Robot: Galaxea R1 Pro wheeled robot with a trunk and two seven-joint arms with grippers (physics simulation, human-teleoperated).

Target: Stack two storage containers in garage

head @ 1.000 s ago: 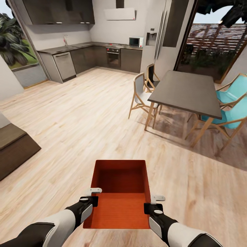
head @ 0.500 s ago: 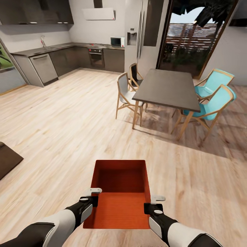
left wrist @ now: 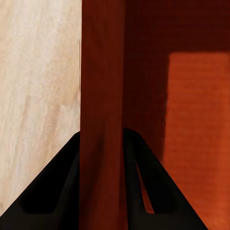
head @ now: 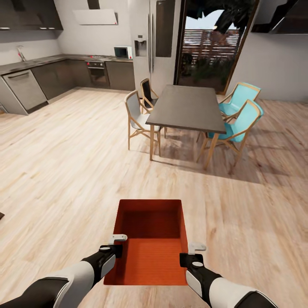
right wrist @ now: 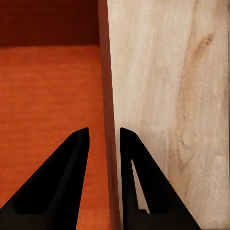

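ITEM: red-orange ribbed open-top storage container (head: pixel 149 244), rectangular. Loc: carried low in front of robot, above light wood plank floor (head: pixel 64 171), in the room w/ dark kitchen cabinets (head: pixel 64 75), grey dining table (head: pixel 186 108), teal chairs (head: pixel 239 115).

STEP: transit leg, container en route to garage; garage not in sight. Judged early-to-mid task.

NEXT: drive on to the garage, keep both grips level; door route unclear from here.

ARMS: both reach forward, roughly symmetrical.
- Left gripper (head: pixel 114 244): clenched on container's left wall, fingers (left wrist: pixel 52 191) either side.
- Right gripper (head: pixel 192 252): straddles right wall; looks pinched, though contact is hard to judge.
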